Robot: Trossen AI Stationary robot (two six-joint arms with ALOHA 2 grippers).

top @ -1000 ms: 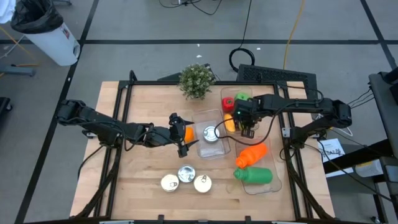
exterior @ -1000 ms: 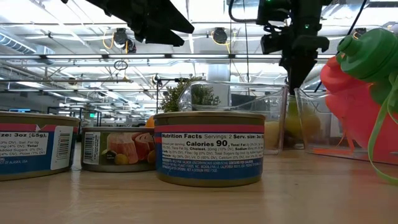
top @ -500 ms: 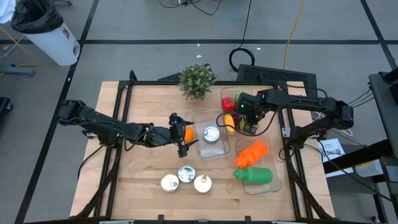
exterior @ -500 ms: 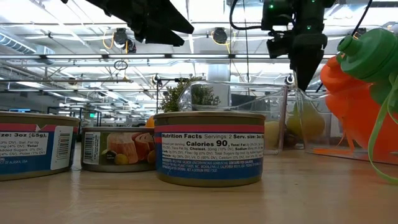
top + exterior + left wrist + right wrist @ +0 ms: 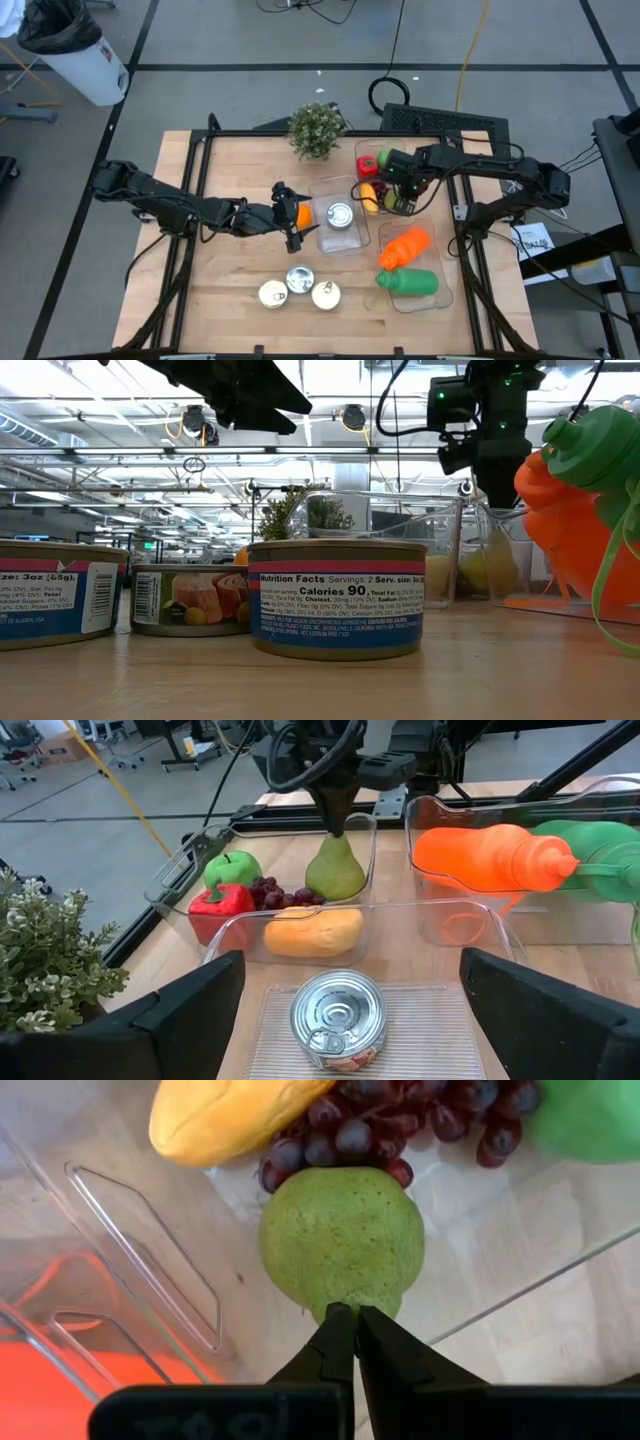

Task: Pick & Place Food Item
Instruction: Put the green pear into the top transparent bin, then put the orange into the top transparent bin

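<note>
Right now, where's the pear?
The pear is in the clear fruit bin on the table's right side, beside the grapes and yellow fruit, its top pinched in the right hand.
</note>
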